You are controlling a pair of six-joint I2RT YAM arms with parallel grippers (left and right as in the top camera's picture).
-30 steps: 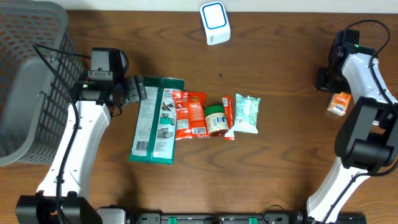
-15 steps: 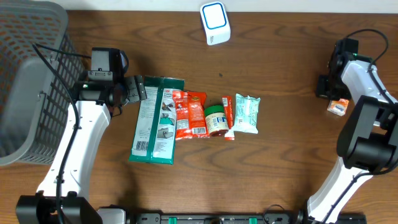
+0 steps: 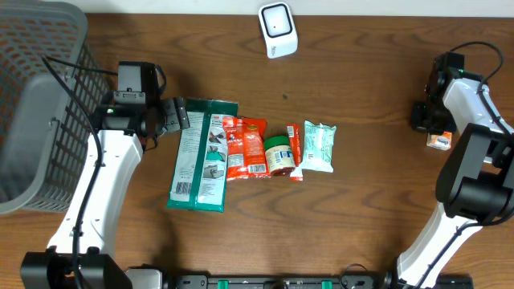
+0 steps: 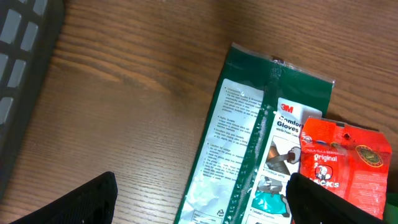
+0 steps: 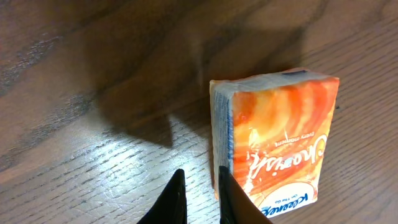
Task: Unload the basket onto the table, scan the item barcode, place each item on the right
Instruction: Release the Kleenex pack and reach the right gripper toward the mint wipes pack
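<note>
The tissue pack (image 5: 280, 143) lies flat near the right edge of the surface. The right end effector (image 5: 200, 196) is almost clenched just beside it and grasps nothing. If the narrow fingers only push its side, the pack may slide toward that edge, away from the scanner (image 3: 278, 30).

Overhead looks straight down; 2 wrist views sit close above the table (image 3: 361, 201)
</note>
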